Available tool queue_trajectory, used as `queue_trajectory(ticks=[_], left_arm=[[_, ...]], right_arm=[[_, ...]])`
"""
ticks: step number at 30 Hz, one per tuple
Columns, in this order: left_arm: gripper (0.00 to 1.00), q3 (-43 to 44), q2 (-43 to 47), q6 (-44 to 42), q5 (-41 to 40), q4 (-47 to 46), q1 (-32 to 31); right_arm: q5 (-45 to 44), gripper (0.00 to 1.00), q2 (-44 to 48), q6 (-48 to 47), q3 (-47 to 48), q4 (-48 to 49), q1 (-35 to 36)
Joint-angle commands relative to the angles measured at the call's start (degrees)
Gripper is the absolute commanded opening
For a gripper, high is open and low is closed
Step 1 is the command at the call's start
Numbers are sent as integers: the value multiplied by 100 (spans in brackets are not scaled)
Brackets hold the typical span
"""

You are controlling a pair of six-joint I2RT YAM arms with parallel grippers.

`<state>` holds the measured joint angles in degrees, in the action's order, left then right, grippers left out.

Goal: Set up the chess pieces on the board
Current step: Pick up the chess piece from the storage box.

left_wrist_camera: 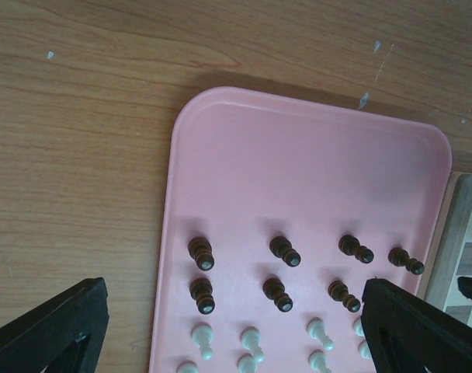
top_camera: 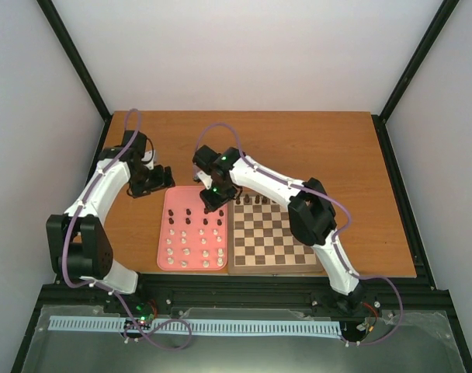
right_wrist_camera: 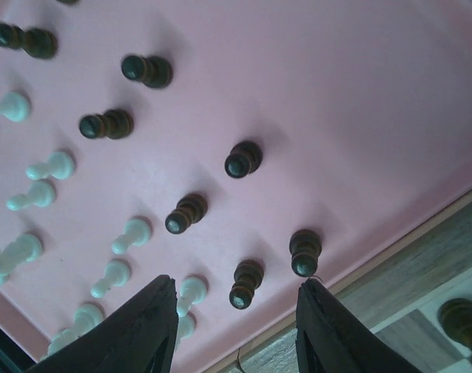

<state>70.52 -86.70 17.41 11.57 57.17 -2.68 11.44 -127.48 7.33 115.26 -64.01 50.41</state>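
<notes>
Right fingers (right_wrist_camera: 147, 330) hover above a dark, round-headed chess piece (right_wrist_camera: 246, 284), seemingly without contact.

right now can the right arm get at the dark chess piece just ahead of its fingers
Probably yes: the right end effector hangs open over the pink tray, the dark brown chess piece lined up with its gap. A cream piece and another dark piece stand close, so clearance looks tight.

Your top camera sat high at near side of table (top_camera: 298, 140), looking down and forward over whole workspace. Left wrist camera looked down from mid height at far half of pink tray (left_wrist_camera: 298, 171), board (left_wrist_camera: 457, 256) edge at right. Right wrist camera hung much closer, tilted over tray's board-side edge. All three shared tray and board border.
</notes>
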Motion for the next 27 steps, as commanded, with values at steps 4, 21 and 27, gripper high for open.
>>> queue_trajectory(ticks=[4, 21, 27], left_arm=[[100, -186, 216, 140, 20, -216, -11], [100, -155, 196, 107, 187, -259, -5], [100, -119, 136, 101, 196, -261, -8]], right_arm=[[-206, 41, -279, 307, 56, -401, 39], [-509, 42, -616, 396, -37, -317, -25], [-482, 34, -666, 385, -40, -237, -108]])
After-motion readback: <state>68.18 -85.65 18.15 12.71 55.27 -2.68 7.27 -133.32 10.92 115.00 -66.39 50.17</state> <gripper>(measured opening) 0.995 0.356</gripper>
